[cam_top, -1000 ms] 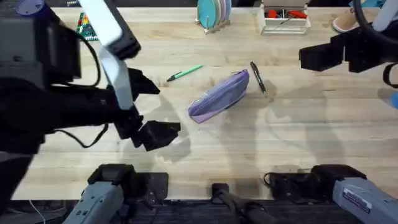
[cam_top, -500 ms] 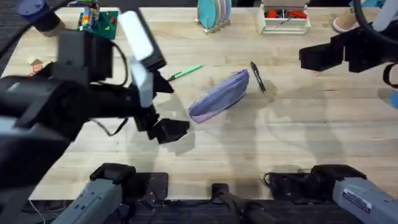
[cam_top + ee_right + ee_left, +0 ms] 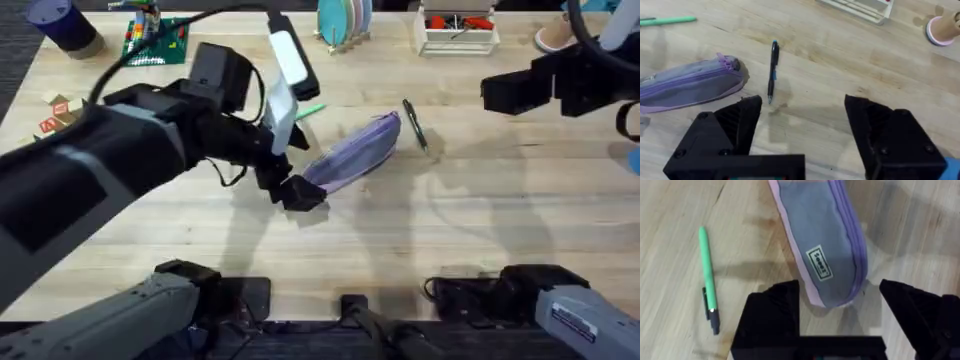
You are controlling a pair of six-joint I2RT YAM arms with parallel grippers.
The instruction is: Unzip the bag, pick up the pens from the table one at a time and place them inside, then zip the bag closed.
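The lavender bag (image 3: 358,148) lies slanted mid-table, its zipper shut as far as I can see. My left gripper (image 3: 300,166) is open at the bag's lower-left end. In the left wrist view that end of the bag (image 3: 826,255) sits between the two black fingers (image 3: 771,312), with the gripper (image 3: 840,317) touching nothing. The green pen (image 3: 310,109) lies just behind the left arm, and the left wrist view has the green pen (image 3: 707,277) beside the bag. The black pen (image 3: 414,124) rests off the bag's upper-right end. My right gripper (image 3: 497,93) hovers open at the right, and in its own view the right gripper (image 3: 802,125) is above bare wood near the black pen (image 3: 772,70) and the bag (image 3: 690,85).
At the table's far edge stand a rack of coloured discs (image 3: 343,22), a white tray (image 3: 460,40) with red items, a green board (image 3: 155,38) with small pieces and a dark cup (image 3: 62,24). A small box (image 3: 55,104) lies far left. A pink spool (image 3: 940,29) stands near the tray.
My left arm has moved a little to the right and down, bringing its open gripper from bare wood to the bag's lower-left end. The right arm, bag and pens have not moved.
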